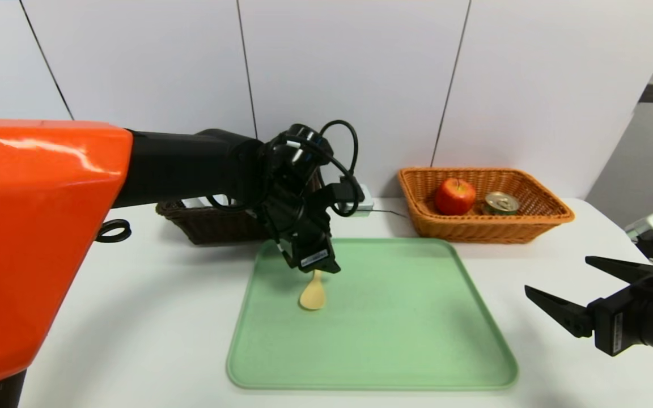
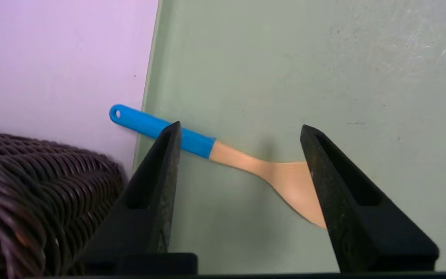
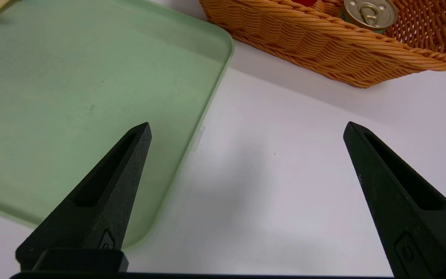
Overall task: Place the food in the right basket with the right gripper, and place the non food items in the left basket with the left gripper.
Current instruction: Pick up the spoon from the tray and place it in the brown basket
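Head view, left to right: the rectangular dark brown woven wicker basket (image 1: 213,224) is sitting at the worktop's (image 1: 134,317) back. The left gripper (image 2: 238,135) is hovering over the small utensil with pale yellow head and blue handle (image 2: 223,155), jaws parted and holding nothing. That utensil is lying flat on the green plastic tray (image 1: 417,317), handle overhanging the rim nearest the dark basket. It is probably light, stiff and smooth; grasping across the neck looks best. The orange-tan woven wicker basket (image 1: 530,226) is holding the red apple (image 1: 454,196) and gold-lidded tin (image 1: 501,202). The right gripper (image 1: 556,277) is waiting, jaws wide, empty.
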Robot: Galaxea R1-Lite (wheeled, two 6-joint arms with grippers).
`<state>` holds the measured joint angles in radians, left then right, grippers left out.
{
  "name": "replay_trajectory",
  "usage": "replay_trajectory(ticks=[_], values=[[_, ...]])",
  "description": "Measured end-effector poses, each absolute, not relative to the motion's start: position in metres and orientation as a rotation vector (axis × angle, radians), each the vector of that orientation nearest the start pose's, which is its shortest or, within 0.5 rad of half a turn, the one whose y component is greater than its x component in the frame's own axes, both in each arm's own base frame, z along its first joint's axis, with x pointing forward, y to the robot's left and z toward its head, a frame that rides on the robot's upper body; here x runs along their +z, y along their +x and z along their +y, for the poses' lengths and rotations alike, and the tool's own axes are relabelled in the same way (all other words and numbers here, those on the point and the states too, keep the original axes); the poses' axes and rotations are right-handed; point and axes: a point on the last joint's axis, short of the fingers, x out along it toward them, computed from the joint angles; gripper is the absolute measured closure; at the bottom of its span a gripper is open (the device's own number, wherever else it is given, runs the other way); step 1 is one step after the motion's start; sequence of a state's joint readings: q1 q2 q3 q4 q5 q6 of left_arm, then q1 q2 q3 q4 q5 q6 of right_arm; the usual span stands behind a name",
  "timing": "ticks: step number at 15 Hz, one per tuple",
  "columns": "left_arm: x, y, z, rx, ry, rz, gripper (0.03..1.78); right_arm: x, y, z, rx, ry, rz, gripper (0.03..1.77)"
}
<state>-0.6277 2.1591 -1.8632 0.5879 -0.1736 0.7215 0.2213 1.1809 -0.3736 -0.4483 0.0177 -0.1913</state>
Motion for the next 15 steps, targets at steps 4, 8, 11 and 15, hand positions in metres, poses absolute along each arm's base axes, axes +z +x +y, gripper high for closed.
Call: replay_trajectory(ticks=[4, 8, 11, 15], values=[[0.203, 0.314, -0.273, -0.791, 0.724, 0.670, 0.45, 0.167, 0.152, 0.036, 0.281, -0.229, 0.333, 0.09], [0.194, 0.308, -0.293, -0.415, 0.562, 0.731, 0.31, 0.167, 0.151, 0.037, 0.285, -0.230, 0.333, 0.09], [0.186, 0.310, -0.299, -0.257, 0.421, 0.772, 0.25, 0.167, 0.150, 0.037, 0.289, -0.233, 0.331, 0.09], [0.178, 0.312, -0.300, -0.170, 0.269, 0.815, 0.19, 0.165, 0.147, 0.040, 0.309, -0.241, 0.332, 0.09]])
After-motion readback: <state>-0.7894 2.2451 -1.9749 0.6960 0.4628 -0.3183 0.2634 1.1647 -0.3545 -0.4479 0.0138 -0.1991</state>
